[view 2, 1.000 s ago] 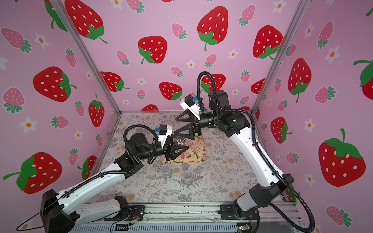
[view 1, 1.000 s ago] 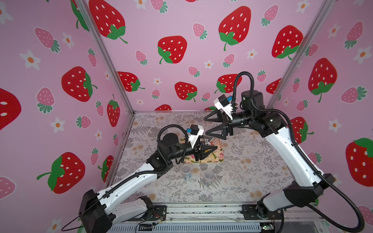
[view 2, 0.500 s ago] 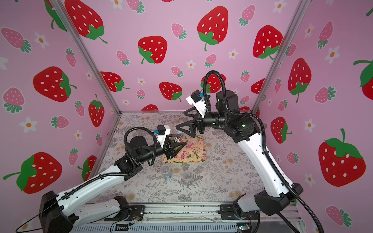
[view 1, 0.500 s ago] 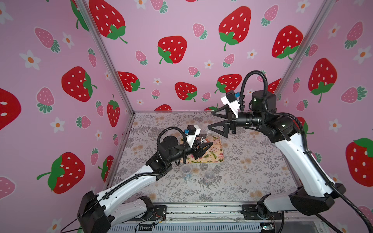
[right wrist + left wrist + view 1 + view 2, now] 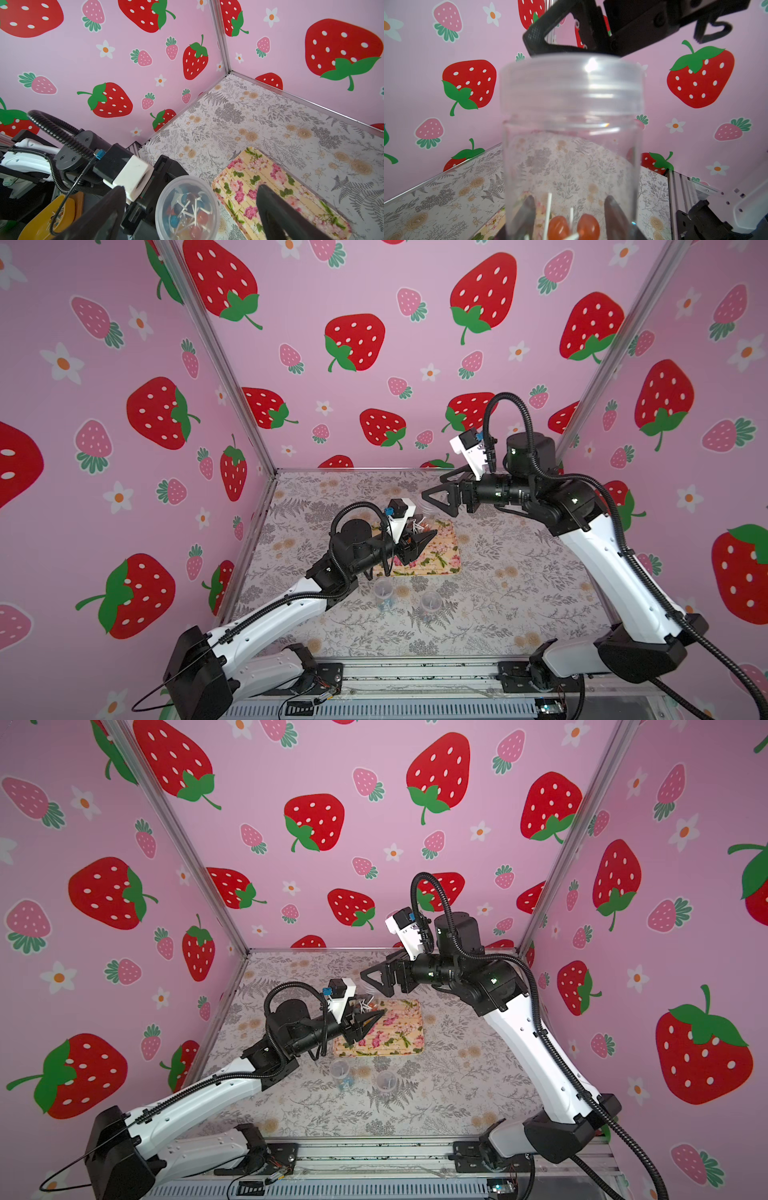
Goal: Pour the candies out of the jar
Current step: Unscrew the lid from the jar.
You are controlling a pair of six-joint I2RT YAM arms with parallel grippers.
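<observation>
A clear plastic jar [image 5: 571, 128] with its screw lid [image 5: 571, 83] on is upright in my left gripper [image 5: 571, 218], which is shut on its lower part. Its fingers [image 5: 527, 214] show dark through the wall. The candies [image 5: 189, 209], small lollipops with white sticks, lie at the bottom; two orange candies [image 5: 571, 227] show in the left wrist view. In both top views the jar [image 5: 426, 516] [image 5: 368, 998] hangs over the far edge of the floral tray [image 5: 440, 560]. My right gripper [image 5: 434, 489] [image 5: 191, 188] hovers open just above the lid, apart from it.
The floral tray [image 5: 395, 1036] lies flat in the middle of the patterned floor. Two small clear cups [image 5: 383, 592] [image 5: 430, 602] stand in front of it. Pink strawberry walls close in the left, back and right sides. A yellow object [image 5: 45, 218] lies beyond the front edge of the floor.
The right gripper has opened to its widest and kept about the same height above the jar as its arm swung to the right. The left gripper has turned at the wrist with the jar.
</observation>
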